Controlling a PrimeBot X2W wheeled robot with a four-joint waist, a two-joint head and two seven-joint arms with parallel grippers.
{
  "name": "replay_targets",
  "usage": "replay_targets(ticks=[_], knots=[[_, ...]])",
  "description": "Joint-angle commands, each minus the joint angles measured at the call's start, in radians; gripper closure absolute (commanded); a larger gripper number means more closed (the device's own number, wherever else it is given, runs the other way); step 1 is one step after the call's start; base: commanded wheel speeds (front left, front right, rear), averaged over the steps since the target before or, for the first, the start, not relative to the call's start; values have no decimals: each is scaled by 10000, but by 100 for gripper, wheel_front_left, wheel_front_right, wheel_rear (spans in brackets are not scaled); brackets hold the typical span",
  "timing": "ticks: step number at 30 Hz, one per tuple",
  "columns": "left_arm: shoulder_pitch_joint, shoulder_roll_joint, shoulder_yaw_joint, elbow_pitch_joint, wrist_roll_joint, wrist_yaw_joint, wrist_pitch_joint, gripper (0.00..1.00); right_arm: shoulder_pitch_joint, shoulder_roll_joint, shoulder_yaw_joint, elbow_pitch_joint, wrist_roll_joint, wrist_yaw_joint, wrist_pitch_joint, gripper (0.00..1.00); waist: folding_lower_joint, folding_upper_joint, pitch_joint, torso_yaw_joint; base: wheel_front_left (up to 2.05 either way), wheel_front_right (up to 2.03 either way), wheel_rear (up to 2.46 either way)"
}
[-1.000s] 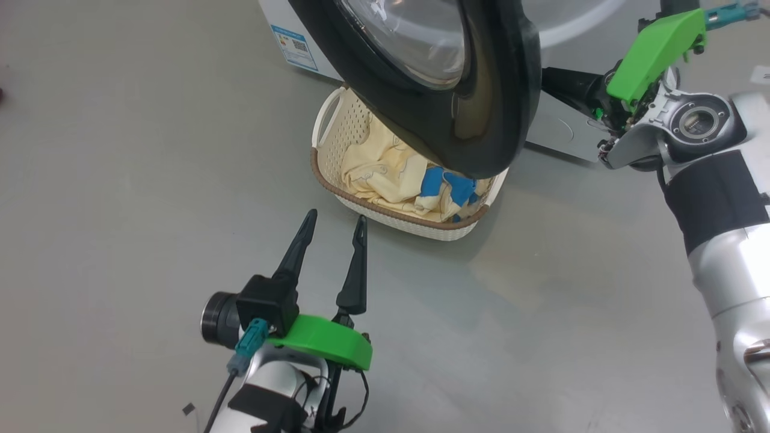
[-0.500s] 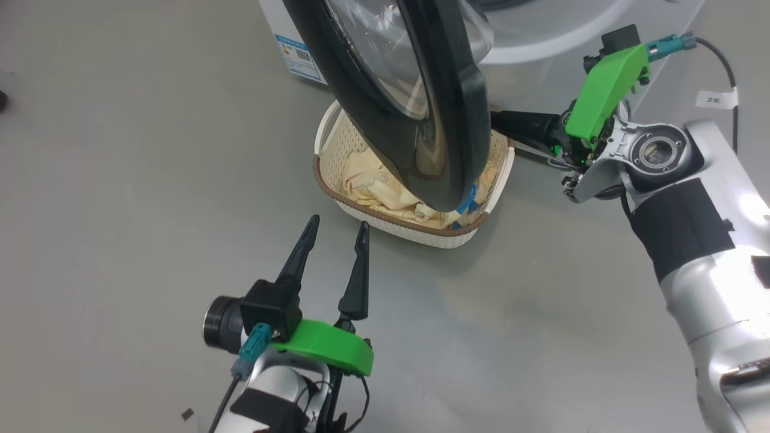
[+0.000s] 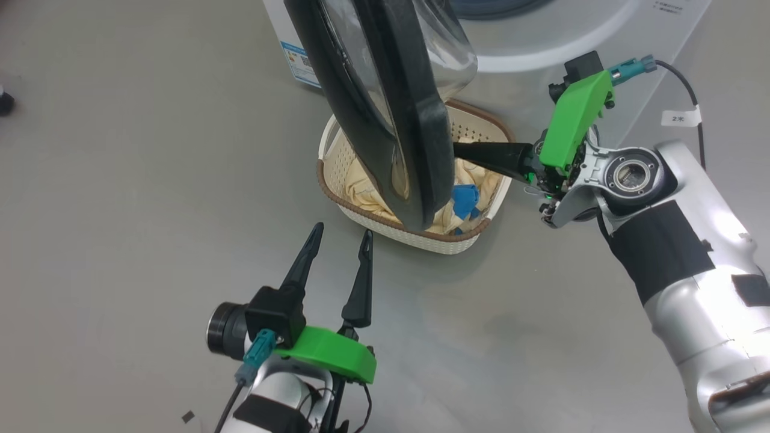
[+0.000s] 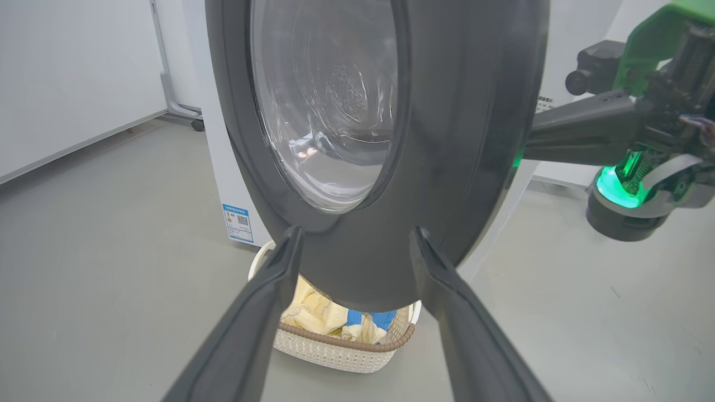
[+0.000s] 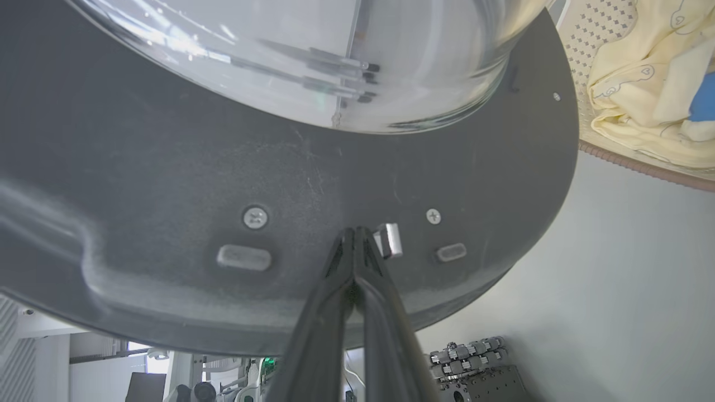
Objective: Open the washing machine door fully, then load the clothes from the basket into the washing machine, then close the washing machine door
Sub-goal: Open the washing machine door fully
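Washer door part open above the basket, R tool on its inner face.

Nearest, L tool (image 3: 343,230) sat high over the grey floor (image 3: 120,180), fingers apart, nothing btwn them, tips just short of the basket (image 3: 421,237). Basket stood on the floor w/ the clothes (image 3: 361,192) piled inside, cream-yellow w/ blue patches. Above it hung the washing machine door (image 3: 415,150), swung out and nearly edge-on to the head cam, lower rim over the clothes. R tool (image 5: 354,231) reached in from the right, fingers pressed together, tips against the door's dark inner face beside a small metal latch tab (image 5: 389,240). Behind stood the washing machine (image 3: 541,36), white front w/ blue sticker.
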Motion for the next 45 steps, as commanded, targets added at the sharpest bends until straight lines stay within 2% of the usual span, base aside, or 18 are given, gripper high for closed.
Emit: replay_targets(ticks=[1,14,21,30,36,41,45], knots=[[-52,141,283,-256,77,-25,-111,0,-7,323,142,-417,100,2,58,100,0,0,-1,13,0,0,0],[-61,141,280,-269,44,-10,-111,0,85,329,952,-896,1051,2,-75,100,0,0,14,171,0,0,0],[-43,141,293,-288,63,21,-111,0,63,330,1302,-935,1219,2,-198,100,0,0,24,166,0,0,0],[-44,141,387,-197,122,-13,-111,0,159,49,1182,-1057,945,2,-668,100,0,0,-156,-14,0,0,0],[18,141,763,-35,411,-101,-111,0,762,-624,1172,-2184,410,2,-1595,100,0,0,-583,-355,0,0,0],[184,141,1197,113,735,-226,-111,0,1691,-1794,1761,-3991,-773,2,-2858,100,0,0,-1030,-816,0,0,0],[382,141,1660,204,981,-342,-111,0,2425,-2787,2398,-4921,-1959,2,-4379,100,0,0,-1428,-1235,0,0,0]])
